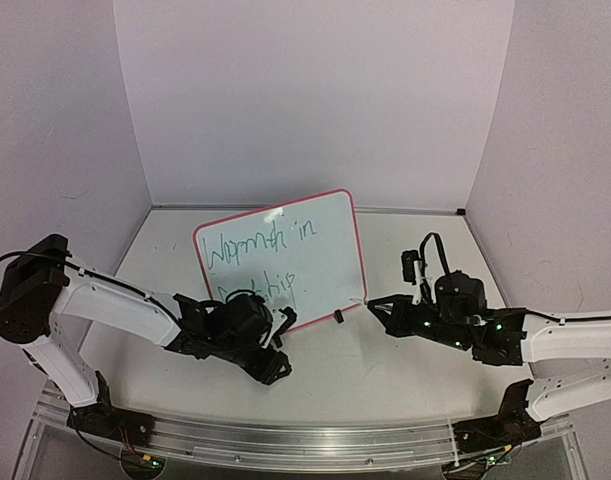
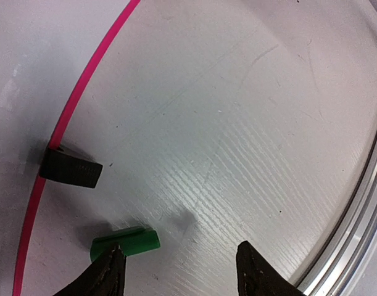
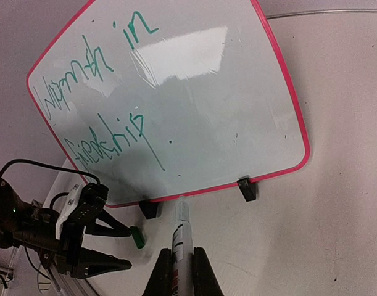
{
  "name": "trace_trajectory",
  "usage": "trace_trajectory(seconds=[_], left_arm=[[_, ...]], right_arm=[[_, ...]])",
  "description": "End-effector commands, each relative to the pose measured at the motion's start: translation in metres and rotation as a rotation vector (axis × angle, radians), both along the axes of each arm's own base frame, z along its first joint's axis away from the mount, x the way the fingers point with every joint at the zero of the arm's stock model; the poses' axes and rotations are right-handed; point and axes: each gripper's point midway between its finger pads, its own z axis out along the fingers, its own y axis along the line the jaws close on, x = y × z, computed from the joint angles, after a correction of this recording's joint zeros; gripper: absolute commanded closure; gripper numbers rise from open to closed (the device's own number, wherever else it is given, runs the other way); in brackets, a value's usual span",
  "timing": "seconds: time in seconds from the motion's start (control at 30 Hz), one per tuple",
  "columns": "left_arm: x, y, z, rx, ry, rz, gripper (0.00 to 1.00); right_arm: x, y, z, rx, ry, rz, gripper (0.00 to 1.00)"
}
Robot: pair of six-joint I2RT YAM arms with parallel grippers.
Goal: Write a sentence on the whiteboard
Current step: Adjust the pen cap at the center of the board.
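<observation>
The whiteboard (image 1: 325, 262) stands tilted at the table's middle, its pink-red frame on two black clip feet. The sentence (image 1: 257, 246) is on it in green script, in two lines; it also shows in the right wrist view (image 3: 92, 83). My right gripper (image 1: 378, 308) is shut on a white marker (image 3: 181, 234), whose uncapped tip points at the board's lower edge, just short of it. My left gripper (image 2: 182, 271) is open over the table in front of the board. A green marker cap (image 2: 125, 243) lies on the table at its left fingertip, also visible in the right wrist view (image 3: 136, 237).
A black clip foot (image 2: 71, 169) holds the pink frame (image 2: 74, 105) just beyond the cap. The second foot (image 3: 247, 189) sits to the right. An aluminium rail (image 1: 285, 440) runs along the table's near edge. Lilac walls enclose the back and sides.
</observation>
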Motion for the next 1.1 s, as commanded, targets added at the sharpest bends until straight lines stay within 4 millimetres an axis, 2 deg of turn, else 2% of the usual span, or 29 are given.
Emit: trace_trajectory(seconds=[0.0,0.2,0.53,0.77,1.07], left_arm=[[0.013,-0.018,0.026,-0.05,-0.08,-0.04,0.4],[0.024,-0.015,0.013,-0.013,-0.078,-0.036,0.39],[0.025,-0.009,-0.011,0.053,-0.042,-0.041,0.38],[0.009,-0.002,-0.018,0.055,0.023,-0.066,0.38],[-0.011,0.021,-0.026,0.118,0.06,-0.046,0.39]], right_arm=[[0.0,0.004,0.002,0.008,-0.002,0.002,1.0],[0.0,0.004,0.002,0.01,-0.002,0.002,1.0],[-0.001,0.002,0.005,0.014,-0.009,0.004,1.0],[-0.001,0.001,0.004,0.018,-0.009,-0.003,1.0],[-0.001,0.001,0.004,0.015,-0.009,-0.004,1.0]])
